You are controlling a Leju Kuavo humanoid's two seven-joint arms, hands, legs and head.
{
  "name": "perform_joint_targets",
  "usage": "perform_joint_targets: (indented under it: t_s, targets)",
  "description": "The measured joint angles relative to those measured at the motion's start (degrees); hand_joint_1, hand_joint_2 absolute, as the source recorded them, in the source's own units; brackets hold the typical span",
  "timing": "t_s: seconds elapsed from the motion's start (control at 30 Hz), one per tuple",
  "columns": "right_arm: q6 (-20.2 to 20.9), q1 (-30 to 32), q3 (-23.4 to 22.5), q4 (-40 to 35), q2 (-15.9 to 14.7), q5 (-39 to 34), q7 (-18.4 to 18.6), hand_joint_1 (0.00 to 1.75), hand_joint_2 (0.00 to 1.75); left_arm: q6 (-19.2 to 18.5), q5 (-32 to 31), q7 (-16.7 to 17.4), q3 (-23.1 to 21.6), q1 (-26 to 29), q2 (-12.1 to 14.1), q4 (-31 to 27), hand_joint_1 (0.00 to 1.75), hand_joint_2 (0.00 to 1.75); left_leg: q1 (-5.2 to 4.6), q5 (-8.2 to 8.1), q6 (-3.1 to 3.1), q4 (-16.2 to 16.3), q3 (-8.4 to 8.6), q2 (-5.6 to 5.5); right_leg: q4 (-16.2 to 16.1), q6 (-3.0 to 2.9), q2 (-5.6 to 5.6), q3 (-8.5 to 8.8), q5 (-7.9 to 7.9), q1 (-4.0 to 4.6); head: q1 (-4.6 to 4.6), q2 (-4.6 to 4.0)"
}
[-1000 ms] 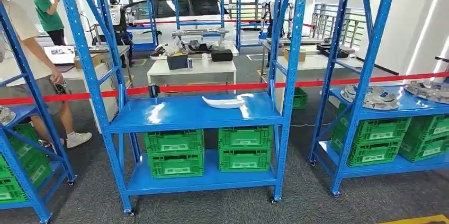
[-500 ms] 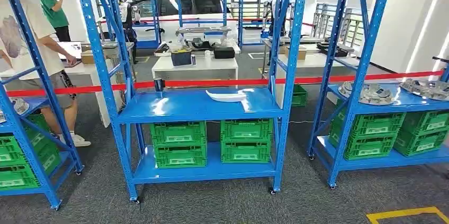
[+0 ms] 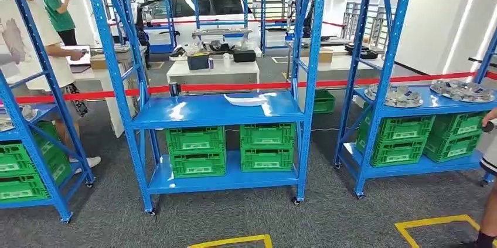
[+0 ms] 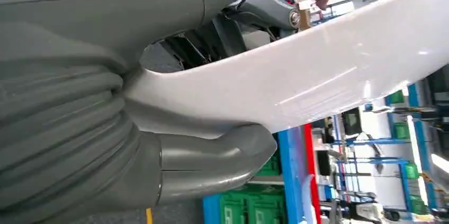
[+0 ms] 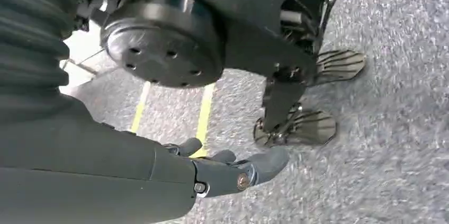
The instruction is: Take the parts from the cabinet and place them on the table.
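- Left hand point(image 4: 159, 144): holds a long glossy white curved plastic panel part point(image 4: 317, 70), thick grey thumb point(image 4: 222, 163) under it, darker fingers over its top edge; grip sits near one end, so most of the part sticks out free.
- Right hand point(image 5: 222, 173): holds nothing, fingers loosely extended and only slightly apart, hanging above the grey carpet floor point(image 5: 381, 171).
- Landmark: blue steel shelving rack point(image 3: 217, 113) straight ahead in the head view. A second white curved panel part point(image 3: 245, 100) lies on its middle shelf, right of centre, toward the shelf's back edge.
- Green plastic crates point(image 3: 196, 151) sit below that shelf; red barrier tape point(image 3: 234, 87) runs behind the rack; white work table point(image 3: 214, 72) stands behind the tape.
- Person in white shirt point(image 3: 35, 54) stands left of the rack.
- Handling, judged: panel looks light, thin, stiff but a bit flexible, smooth and slippery; end grip may let it swing or twist. Better hold nearer the middle, across the narrow width.
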Motion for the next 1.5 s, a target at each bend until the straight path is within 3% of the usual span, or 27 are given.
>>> perform_joint_targets:
  t_s: [0.1,0.13,0.17,0.23,0.3,0.37,0.4,0.5,0.57,0.63,0.67,0.73,0.8,0.83,0.87,0.9,1.0,1.03,1.13,1.17,1.2,1.23,1.3,1.33,1.37,1.4,1.5]
  targets:
    - [0.0,-0.1,-0.5,0.0,0.0,-0.5,0.3,0.0,1.75,0.5,0.1,0.1,-0.7,-0.2,0.6,0.3,1.75,1.75,0.24,-9.11,-0.62,8.2,-2.56,-0.31,0.1,-1.0,-0.11,-1.96,1.63,0.22,-0.15,0.0]
    - [0.0,-0.1,-0.7,0.0,0.0,-0.7,0.3,0.0,1.75,0.5,0.1,0.1,-1.0,-0.2,0.7,0.5,1.75,1.75,0.31,-11.45,-0.77,12.2,-3.19,-0.31,0.2,-1.08,-0.14,-2.74,2.27,0.34,-0.13,0.0]
    - [0.0,-0.1,-0.9,0.0,0.0,-0.7,0.3,0.0,1.75,0.5,0.1,0.1,-1.4,-0.2,0.9,0.7,1.75,1.75,0.33,-11.98,-0.87,15.2,-3.39,-0.31,0.3,-1.03,-0.16,-3.72,2.96,0.4,-0.15,0.0]
    - [0.0,0.0,-1.2,0.0,0.0,-0.7,0.2,0.0,1.75,0.7,0.1,0.1,-2.1,-0.4,1.2,1.2,1.75,1.75,0.35,-8.25,-0.86,15.6,-1.54,-0.32,0.9,-0.82,-0.18,-6.01,4.24,0.45,-0.13,0.0]
    - [0.0,0.0,-1.3,0.0,0.0,-0.7,-0.1,0.0,1.75,1.4,0.4,0.1,-2.8,-0.8,1.7,1.6,1.75,1.75,0.4,-5.14,-0.63,8.9,4.16,-0.33,1.4,-0.51,-0.15,-7.98,5.5,0.44,-0.11,0.0]
    - [0.0,0.0,-1.3,0.0,0.0,-0.7,-0.4,0.0,1.75,1.7,0.7,0.0,-3.7,-1.3,2.2,1.7,1.75,1.75,0.04,-8.41,-0.17,-1.9,11.69,-0.46,2.1,0.0,-0.11,-8.96,6.36,0.7,-0.15,0.0]
    - [0.0,0.0,-1.3,0.0,0.0,-0.7,-0.3,0.0,1.75,1.9,0.9,-0.1,-3.9,-1.4,2.3,1.7,1.75,1.75,-0.11,-9.08,0.12,-2.8,12.18,-0.56,2.0,0.38,-0.16,-9.04,7.09,0.58,-0.05,0.02]
    - [0.0,0.2,-1.5,0.0,0.0,-0.8,0.4,0.0,1.75,2.5,0.9,0.2,-4.4,-1.4,2.5,1.8,1.75,1.75,-0.17,-7.56,1.35,-3.1,10.65,-0.37,1.8,1.35,-0.04,-9.31,8.37,0.36,-0.07,0.0]
    - [0.0,0.3,-1.6,0.0,0.0,-0.8,0.5,0.0,1.75,2.8,1.0,0.2,-4.9,-1.6,2.6,1.8,1.75,1.75,-0.13,-6.29,2.31,-2.9,9.36,-0.04,5.6,1.71,0.26,-10.65,2.56,0.03,-0.04,0.0]
    - [0.0,0.2,-1.6,0.0,0.1,-0.8,0.5,0.0,1.75,2.9,1.0,0.3,-5.0,-1.5,2.6,1.8,1.75,1.75,-0.19,-4.96,2.62,-2.8,7.63,0.13,13.8,2.03,0.27,-12.5,-3.98,-0.04,-0.04,0.0]
    - [0.0,0.2,-1.7,0.0,0.1,-0.8,0.6,0.0,1.75,2.9,1.0,0.5,-5.3,-1.5,2.6,1.8,1.75,1.75,-0.21,-4.29,2.57,-2.7,6.73,0.17,17.2,2.15,0.27,-12.89,-5.22,-0.04,0.0,0.0]
    - [0.0,0.2,-1.7,0.0,0.1,-0.8,0.5,0.0,1.75,2.9,0.9,0.7,-5.9,-1.6,2.6,1.9,1.75,1.75,-0.18,-2.86,2.42,-2.3,4.73,0.2,19.2,2.28,0.27,-11.51,-1.83,-0.16,0.0,0.0]
    - [0.0,0.2,-1.7,0.0,0.1,-0.3,-0.1,0.0,1.75,3.1,0.8,0.7,-6.5,-1.8,2.8,2.1,1.75,1.75,-0.08,-1.83,1.97,-1.3,2.11,0.11,13.9,2.17,0.26,-6.75,3.02,-0.28,0.02,0.0]
    - [0.0,0.1,-1.7,0.0,0.1,0.2,-0.6,0.0,1.75,3.6,0.8,0.7,-6.8,-2.0,3.0,2.3,1.75,1.75,-0.05,-1.44,1.69,-0.7,1.29,0.1,9.3,2.05,0.27,-3.09,2.26,-0.32,0.0,0.0]
    - [0.0,0.0,-1.7,0.0,0.1,0.5,-0.9,0.0,1.75,4.0,0.9,0.8,-7.0,-2.0,3.3,2.4,1.75,1.75,-0.29,-1.31,1.38,0.0,0.55,0.08,3.6,1.8,0.28,1.03,-0.77,-0.11,0.11,0.02]
    - [0.0,0.0,-1.7,0.0,0.1,0.7,-1.2,0.0,1.75,4.2,1.0,0.8,-7.2,-2.2,3.6,2.6,1.75,1.75,-0.33,-1.09,1.05,0.4,0.35,0.22,-0.1,1.36,0.31,2.48,-2.98,0.07,0.07,0.0]
    - [0.0,0.4,-1.7,0.0,0.1,0.9,-1.4,0.0,1.75,4.5,1.0,0.7,-7.7,-2.6,4.0,3.1,1.75,1.75,-0.04,0.16,-0.17,0.2,0.19,0.27,0.2,0.06,0.2,1.49,-1.94,0.18,0.02,0.0]
    - [0.0,0.4,-1.7,0.0,0.1,1.1,-1.4,0.0,1.75,4.6,1.0,0.7,-7.8,-2.5,4.1,3.3,1.75,1.75,0.15,-0.63,-0.49,0.8,-0.41,0.05,0.2,-0.4,-0.06,1.26,-1.47,0.01,0.02,0.0]
    - [0.0,0.4,-1.7,0.0,0.0,1.8,-1.7,0.0,1.75,5.1,1.2,0.1,-7.8,-2.4,4.5,3.4,1.75,1.75,0.34,-8.5,-1.3,10.4,-3.66,-0.3,0.2,-1.27,-0.83,0.13,-0.47,0.18,0.0,0.0]
    - [0.0,0.4,-1.6,0.0,0.0,1.8,-1.6,0.0,1.75,5.2,1.5,-0.1,-7.8,-2.3,4.5,3.5,1.75,1.75,0.37,-10.18,-1.49,15.0,-5.07,-0.32,0.3,-1.28,-1.17,-0.41,-0.14,0.28,0.0,0.0]
    - [0.0,0.4,-1.6,0.0,0.0,1.8,-1.5,0.0,1.75,5.3,1.7,-0.2,-7.8,-2.2,4.5,3.6,1.75,1.75,0.4,-10.08,-1.58,16.9,-5.43,-0.31,0.4,-1.26,-1.57,-0.84,0.05,0.33,0.0,0.0]
    - [0.0,0.5,-1.6,0.0,0.0,1.8,-1.4,0.0,1.75,5.3,1.7,-0.2,-7.8,-2.1,4.5,3.7,1.75,1.75,0.45,-8.92,-1.58,16.5,-4.56,-0.31,0.6,-1.15,-2.06,-1.34,0.2,0.34,0.0,0.0]
    - [0.0,0.5,-1.6,0.0,0.0,1.8,-1.4,0.0,1.75,5.5,1.7,-0.2,-7.8,-2.1,4.5,3.7,1.75,1.75,0.5,-5.81,-1.48,9.5,0.19,0.16,1.1,-0.95,-3.01,-1.93,0.34,0.28,0.0,0.0]
    - [0.0,0.5,-1.6,0.0,0.0,1.8,-1.4,0.0,1.75,5.5,1.7,-0.2,-7.8,-2.2,4.6,3.7,1.75,1.75,0.51,-4.42,-1.44,4.1,3.79,1.36,1.2,-0.88,-3.63,-1.97,0.34,0.27,0.0,0.0]
    - [0.0,0.5,-1.6,0.0,0.0,1.8,-1.4,0.0,1.75,5.5,1.7,-0.3,-7.9,-2.4,4.6,3.7,1.75,1.75,0.11,-5.61,-1.3,0.2,5.93,3.77,1.3,-0.61,-4.12,-1.88,0.32,0.54,0.0,0.0]
    - [0.0,0.5,-1.6,0.0,0.0,1.8,-1.4,0.0,1.75,5.5,1.7,-0.3,-8.2,-2.6,4.7,3.7,1.75,1.75,-0.42,-4.96,-0.26,0.2,6.16,3.43,1.4,-0.21,-4.65,-1.96,0.37,0.66,0.06,0.0]
    - [0.0,0.4,-1.6,0.0,0.0,1.8,-1.4,0.0,1.75,5.5,1.7,-0.3,-8.2,-2.5,4.8,3.7,1.75,1.75,-0.64,-4.74,0.99,-0.3,4.98,1.82,1.3,0.65,-6.25,-1.85,0.84,0.58,0.07,0.0]
